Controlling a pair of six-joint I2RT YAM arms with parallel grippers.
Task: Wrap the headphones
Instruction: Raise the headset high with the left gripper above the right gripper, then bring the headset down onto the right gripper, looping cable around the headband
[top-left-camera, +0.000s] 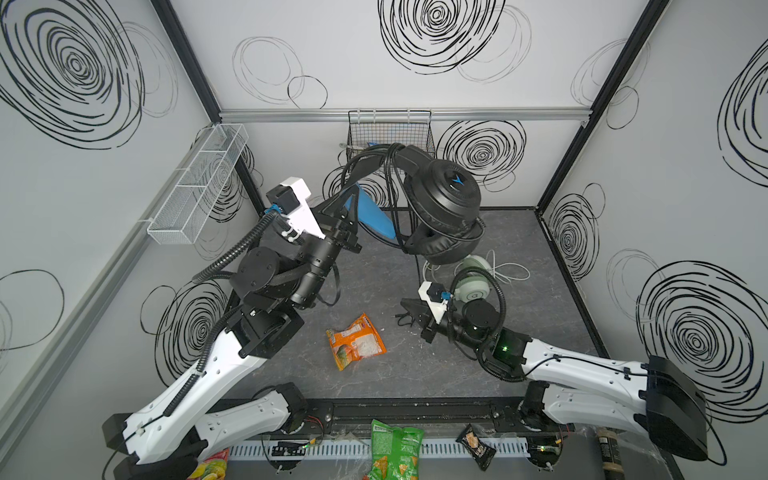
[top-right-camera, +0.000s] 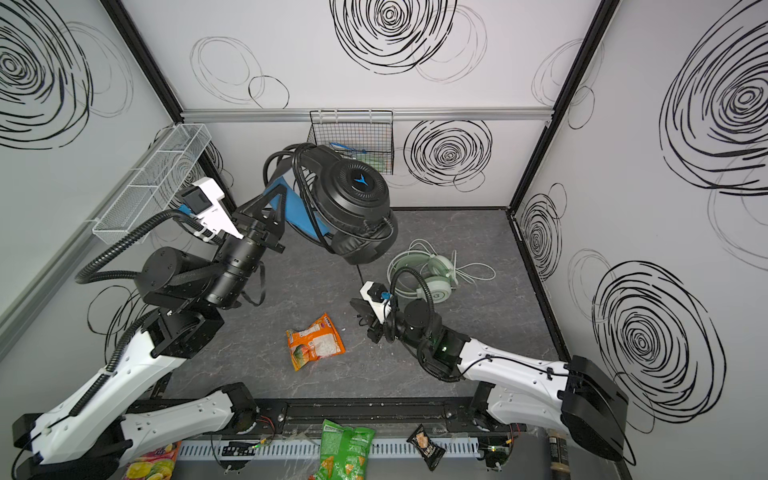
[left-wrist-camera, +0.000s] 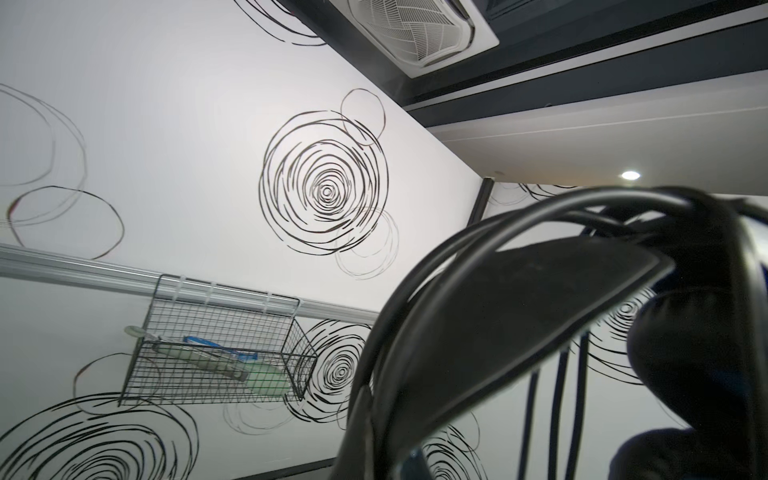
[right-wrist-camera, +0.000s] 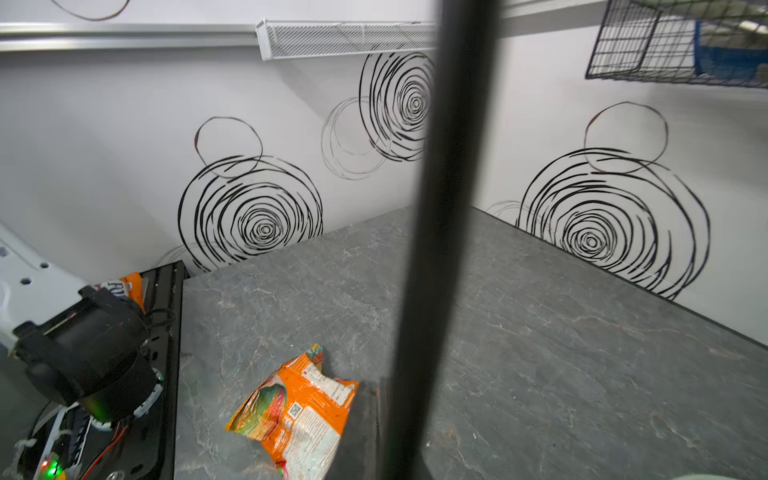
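Observation:
The black headphones (top-left-camera: 444, 195) (top-right-camera: 353, 191) hang high above the table, with my left gripper (top-left-camera: 355, 191) (top-right-camera: 284, 191) shut on them at the headband beside the blue inner headband pad. Several loops of black cable lie over the headband (left-wrist-camera: 498, 311). One strand of that cable (right-wrist-camera: 436, 208) drops to my right gripper (top-left-camera: 409, 309) (top-right-camera: 359, 307), which is well above the table and shut on it. The mint-green headphones (top-left-camera: 473, 278) (top-right-camera: 436, 274) lie on the table behind the right gripper, their whitish cable (top-left-camera: 507, 270) loose beside them.
An orange snack bag (top-left-camera: 357, 340) (right-wrist-camera: 299, 415) lies mid-table near the right gripper. A black wire basket (top-left-camera: 390, 133) hangs on the back wall and a white mesh basket (top-left-camera: 199, 183) on the left wall. A green chip bag (top-left-camera: 395, 449) and a dark packet (top-left-camera: 476, 446) lie at the front edge.

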